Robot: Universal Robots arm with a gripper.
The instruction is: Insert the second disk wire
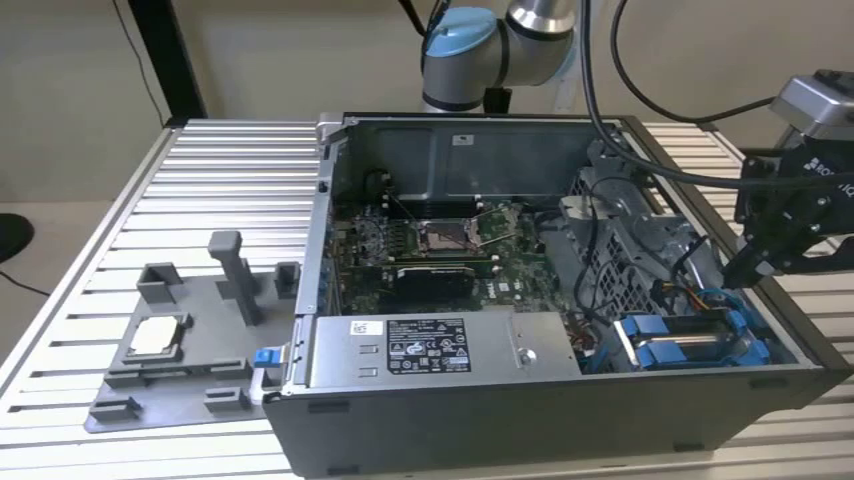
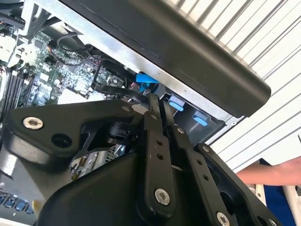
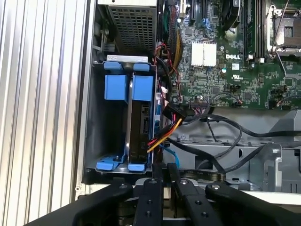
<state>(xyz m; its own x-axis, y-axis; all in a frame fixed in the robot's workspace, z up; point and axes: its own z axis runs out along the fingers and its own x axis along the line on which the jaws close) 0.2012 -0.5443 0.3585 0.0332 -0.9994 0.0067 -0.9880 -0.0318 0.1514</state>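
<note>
The disk wire (image 3: 165,133), a short bundle of yellow, red and black strands, runs from a dark plug (image 3: 171,113) down to the edge of the drive (image 3: 140,125) in the blue-clipped bay. In the exterior view the same strands (image 1: 695,296) lie just above the blue carriers (image 1: 681,345) at the case's right end. My gripper (image 1: 742,274) hangs over that corner of the open computer case (image 1: 534,410), a little above the bay. Its fingers (image 3: 158,175) stand pressed close together with nothing seen between them, and in the second wrist view my gripper (image 2: 159,104) points toward the blue clips (image 2: 176,103).
Thick black cables (image 3: 221,141) loop across the grey frame beside the bay. The motherboard (image 1: 441,240) fills the case's middle and the power supply (image 1: 427,345) sits along its front. A grey fixture tray (image 1: 187,340) lies on the slatted table. A person's arm (image 2: 275,172) shows beyond the case.
</note>
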